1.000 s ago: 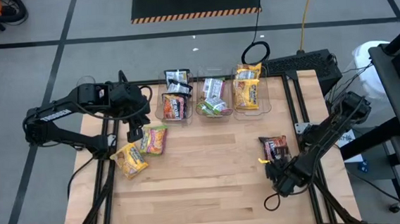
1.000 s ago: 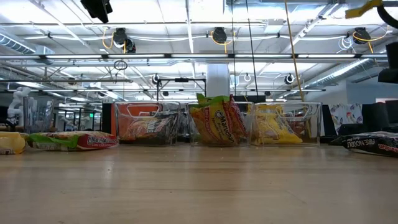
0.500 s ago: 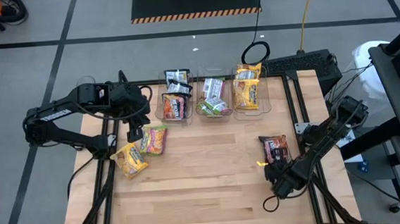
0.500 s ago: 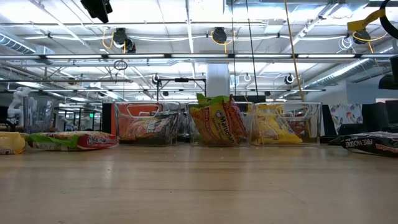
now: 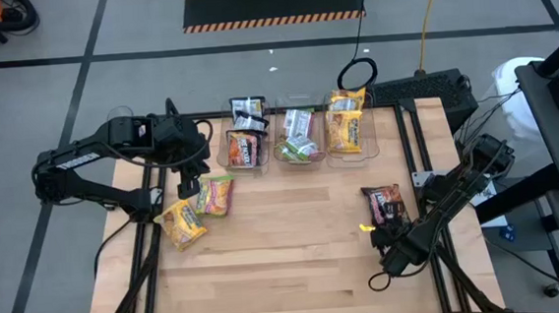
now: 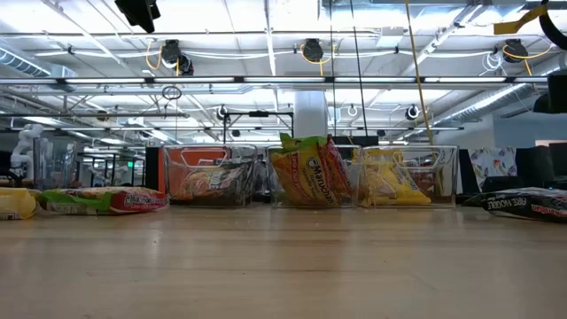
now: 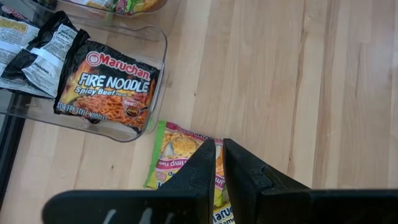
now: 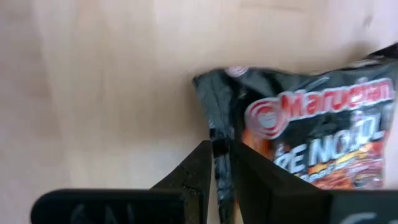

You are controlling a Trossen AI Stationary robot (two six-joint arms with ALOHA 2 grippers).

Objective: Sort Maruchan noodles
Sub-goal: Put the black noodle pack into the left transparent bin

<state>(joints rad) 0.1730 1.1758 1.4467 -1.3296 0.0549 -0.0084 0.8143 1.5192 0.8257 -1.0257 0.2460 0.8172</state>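
Since a second ago the right arm has barely moved, and the dark Fire Noodle packet (image 5: 385,204) has shifted slightly with it; the left arm and the other packets have not moved. The right end effector (image 8: 222,163) is still part open at a corner seam of that dark packet, set for a thin edge pinch rather than a hold across the body. The left end effector (image 7: 219,163) has its fingers nearly together with nothing between them, hovering over the green-edged packet (image 5: 216,194), which lies beside a yellow packet (image 5: 181,224) on the counter's left side. Three clear bins (image 5: 299,155) along the far edge hold the sorted noodles: dark packets in the left bin, green-edged in the middle, yellow in the right. The main risk, as I judge it, is the crinkly seam slipping out of so small a pinch, dropping the packet short of its bin; a packet dangling from one corner could also swing and catch a bin wall or land in the wrong bin. In the high view the dark packet's long axis runs roughly near-to-far across the counter, tilted a little, with the end at the gripper toward the near edge and the printed face up.
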